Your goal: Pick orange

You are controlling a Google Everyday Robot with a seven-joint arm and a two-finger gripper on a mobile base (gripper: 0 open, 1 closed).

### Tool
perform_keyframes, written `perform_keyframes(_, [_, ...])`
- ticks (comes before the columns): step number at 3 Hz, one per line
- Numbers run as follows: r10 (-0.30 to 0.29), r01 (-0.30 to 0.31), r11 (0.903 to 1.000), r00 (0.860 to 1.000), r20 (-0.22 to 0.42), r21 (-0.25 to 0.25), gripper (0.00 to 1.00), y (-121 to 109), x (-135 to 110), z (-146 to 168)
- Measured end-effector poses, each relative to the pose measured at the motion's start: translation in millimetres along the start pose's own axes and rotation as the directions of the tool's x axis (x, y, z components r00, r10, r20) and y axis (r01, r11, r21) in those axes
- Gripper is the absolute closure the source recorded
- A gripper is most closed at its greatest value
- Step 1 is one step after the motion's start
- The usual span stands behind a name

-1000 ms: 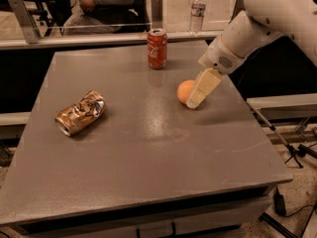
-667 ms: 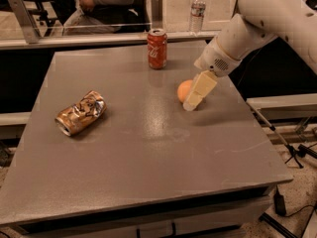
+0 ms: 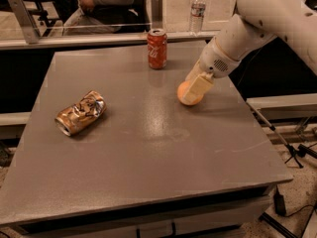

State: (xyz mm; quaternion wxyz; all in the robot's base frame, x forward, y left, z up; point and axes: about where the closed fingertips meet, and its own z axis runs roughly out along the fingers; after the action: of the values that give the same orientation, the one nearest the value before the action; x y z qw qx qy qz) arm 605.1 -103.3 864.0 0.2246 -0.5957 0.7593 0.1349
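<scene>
As things lie L to R on the grey bench: crushed can, cola can, orange, gripper.
Crushed can: orange-brown, dented, on its side at L of bench, open end toward near-L; well apart from everything else.
Person: seated behind bench at far L, beyond a low rail; only torso and arm in view.
Cola can: red, upright, near far edge of bench, approx. mid-width.
Orange: pale, round, resting on bench R of centre, nearer far edge than near edge; sits near-R of cola can, clear gap between them; L half shows, R half covered by gripper.
Gripper: down at the orange, cream end slanting down-L across the fruit's R side, low over bench top and prob. touching the fruit.
Jaws state: about half open; can't tell whether the fruit is held.
Water bottle: clear, upright, past bench's far edge, just above gripper in view.
Arm: white, bulky, enters from top-R corner and angles down-L to the gripper.
</scene>
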Motion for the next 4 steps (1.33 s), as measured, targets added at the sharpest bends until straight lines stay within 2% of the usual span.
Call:
perform_keyframes(1, [-0.022, 0.022, 0.9997, 1.000, 0.000, 0.008, 0.67, 2.2, -6.8, -7.2])
perform_keyframes(2, [-0.063, 0.063, 0.9972, 0.998, -0.006, 0.040, 0.90, 0.1, -23.0, -26.6])
perform_keyframes(3, [-0.091, 0.090, 0.9939, 0.996, 0.005, 0.063, 1.00, -4.2, -40.6, -48.5])
perform_keyframes(4, [-0.121, 0.116, 0.9901, 0.990, 0.067, 0.079, 1.00, -5.4, -64.5, -78.7])
